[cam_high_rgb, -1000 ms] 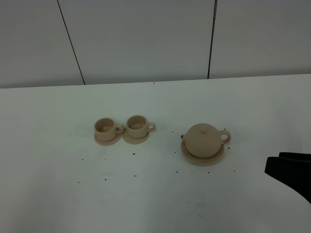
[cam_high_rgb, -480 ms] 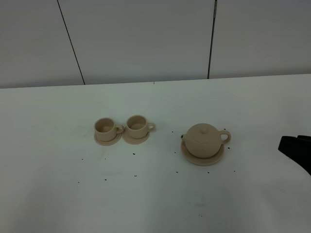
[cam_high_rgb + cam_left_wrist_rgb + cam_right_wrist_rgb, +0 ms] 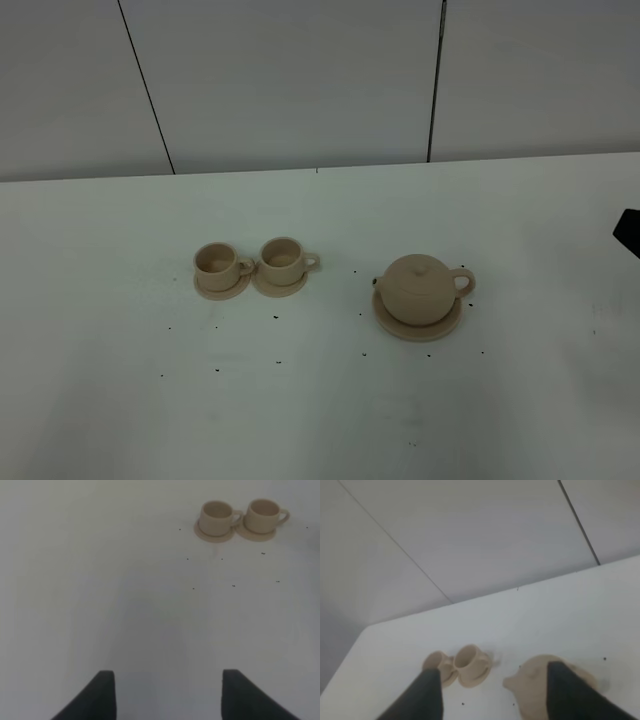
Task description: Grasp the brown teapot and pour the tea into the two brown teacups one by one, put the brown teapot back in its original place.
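The brown teapot [image 3: 418, 287] sits lid on, upright, on its wide saucer [image 3: 420, 335] right of centre, handle to the right. The two brown teacups [image 3: 216, 266] [image 3: 283, 259] stand side by side on small saucers to its left. Only a black sliver of my right arm [image 3: 631, 231] shows at the right edge. In the right wrist view my right gripper [image 3: 492, 697] is open and empty above the teapot [image 3: 532, 682], whose far side one finger hides, with the cups [image 3: 469, 660] to the left. My left gripper [image 3: 167, 700] is open over bare table, far from the cups [image 3: 216, 514] [image 3: 263, 512].
The white table [image 3: 300, 410] carries scattered small dark specks around the crockery. A pale panelled wall [image 3: 300, 80] rises behind the far edge.
In the high view my right arm has slid from the lower right corner farther back along the right edge and almost out of view. Teapot and cups have not moved.
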Available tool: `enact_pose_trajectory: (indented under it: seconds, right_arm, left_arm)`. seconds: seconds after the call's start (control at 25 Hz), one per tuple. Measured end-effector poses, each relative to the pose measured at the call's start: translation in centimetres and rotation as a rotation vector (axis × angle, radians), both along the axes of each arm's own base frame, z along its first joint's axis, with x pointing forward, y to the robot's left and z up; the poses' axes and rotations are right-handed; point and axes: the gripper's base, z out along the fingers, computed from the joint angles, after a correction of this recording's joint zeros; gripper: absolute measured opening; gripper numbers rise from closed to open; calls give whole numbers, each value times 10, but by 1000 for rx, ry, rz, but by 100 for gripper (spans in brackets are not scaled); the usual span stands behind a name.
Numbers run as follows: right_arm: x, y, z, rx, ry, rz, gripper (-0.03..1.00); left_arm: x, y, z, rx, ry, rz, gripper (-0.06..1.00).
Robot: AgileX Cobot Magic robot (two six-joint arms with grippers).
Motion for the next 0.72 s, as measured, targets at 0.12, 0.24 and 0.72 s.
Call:
enact_pose_trajectory:
  seconds: [0.12, 0.24, 0.72]
  right_arm:
    - [21, 0, 5, 5, 17, 31, 45]
    - [46, 3, 8, 25, 40, 94, 45]
    - [117, 16, 38, 9, -3, 430, 45]
  left_arm:
    - [0, 0, 0, 0, 0, 0, 53]
    - [0, 0, 0, 0, 0, 0, 53]
    - [0, 0, 0, 0, 0, 0, 53]
